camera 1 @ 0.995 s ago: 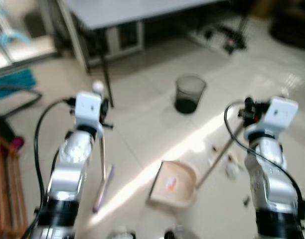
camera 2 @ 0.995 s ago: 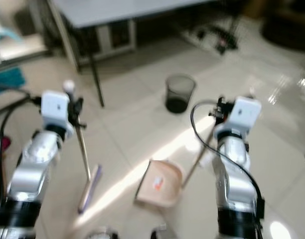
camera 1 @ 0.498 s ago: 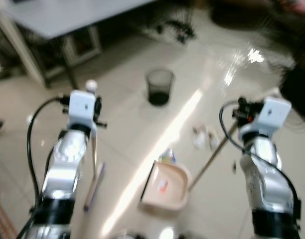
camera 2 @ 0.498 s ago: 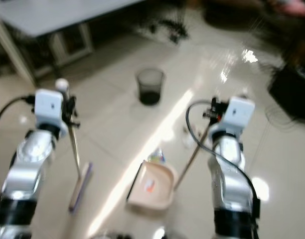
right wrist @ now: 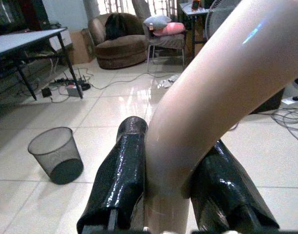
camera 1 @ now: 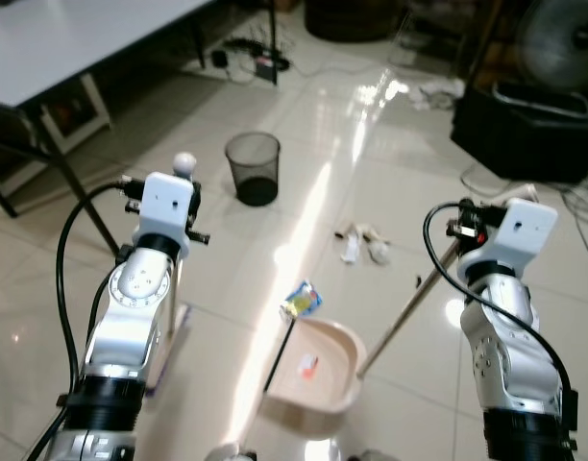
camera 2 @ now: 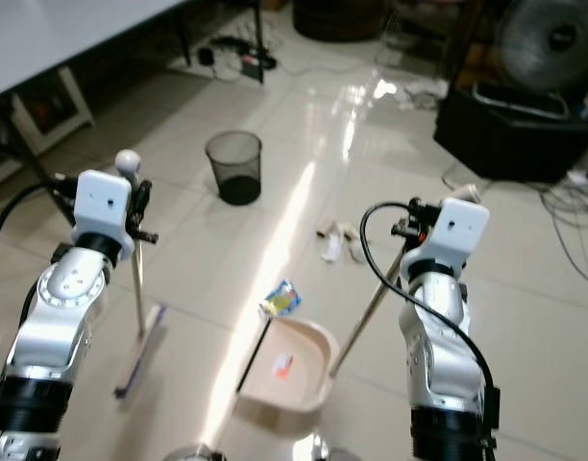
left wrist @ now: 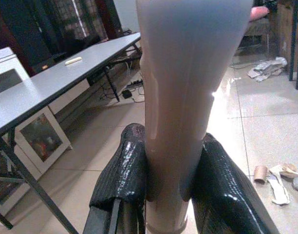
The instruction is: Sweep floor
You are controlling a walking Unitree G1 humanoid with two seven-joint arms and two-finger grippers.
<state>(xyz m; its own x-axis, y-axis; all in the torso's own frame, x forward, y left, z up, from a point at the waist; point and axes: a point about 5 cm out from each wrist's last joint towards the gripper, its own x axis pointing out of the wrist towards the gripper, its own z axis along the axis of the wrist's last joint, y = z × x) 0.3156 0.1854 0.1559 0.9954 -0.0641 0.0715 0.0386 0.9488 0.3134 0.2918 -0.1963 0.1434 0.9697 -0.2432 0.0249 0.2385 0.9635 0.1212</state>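
Left gripper [left wrist: 171, 180]: fingers clamped on upright broom [camera 2: 137, 288] handle, head on floor near left. Dustpan [camera 1: 313, 375] centre-near, blue wrapper [camera 1: 301, 300] at its far edge. Right gripper [right wrist: 171, 183]: fingers clamped on slanted dustpan handle [camera 1: 409, 307].

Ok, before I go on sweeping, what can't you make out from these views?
- Broom head: left arm covers most in the left eye view; bristles unclear.
- Small item inside the dustpan: too small to identify.
- Pale litter past the wrapper: too small to name.
- Floor below both grippers: wrist views blocked by the handles.
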